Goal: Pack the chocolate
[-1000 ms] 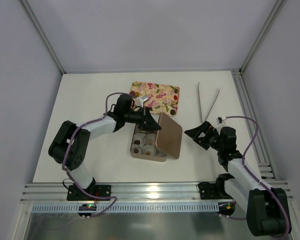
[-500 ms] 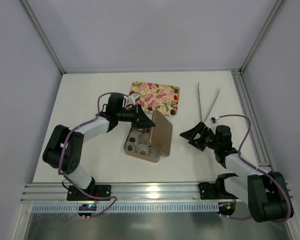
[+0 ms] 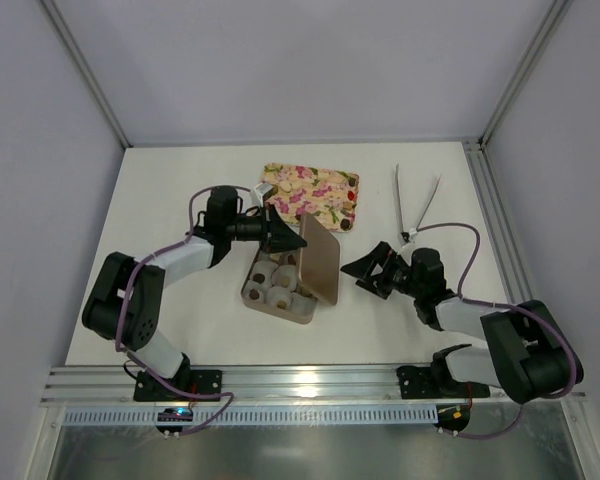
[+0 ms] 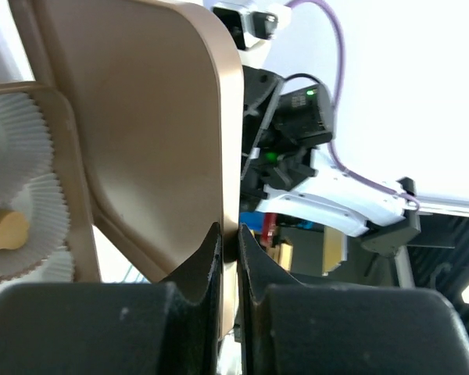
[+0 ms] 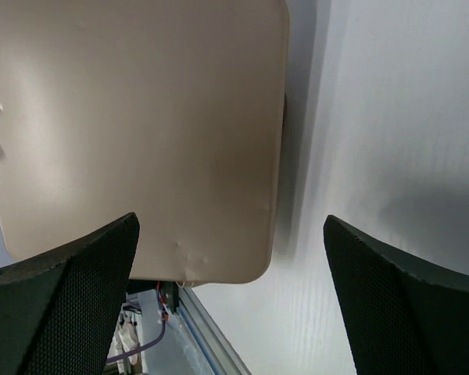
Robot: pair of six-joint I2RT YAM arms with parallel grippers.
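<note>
A tan box holds white paper cups, and chocolate pieces sit in some of them. Its lid stands nearly upright. My left gripper is shut on the lid's top edge; in the left wrist view its fingertips pinch the thin lid rim, with a golden chocolate in a cup at the left. My right gripper is open just right of the lid. In the right wrist view the lid's outer face fills the space ahead of that gripper, which holds nothing.
A pink-and-cream floral tray lies behind the box, with dark chocolates at its right edge. Metal tongs lie at the back right. An aluminium rail runs along the near table edge.
The lid has swung up from a slant to nearly upright, and the box has slid left. My left gripper pulled left with the lid. My right gripper moved left toward the lid.
</note>
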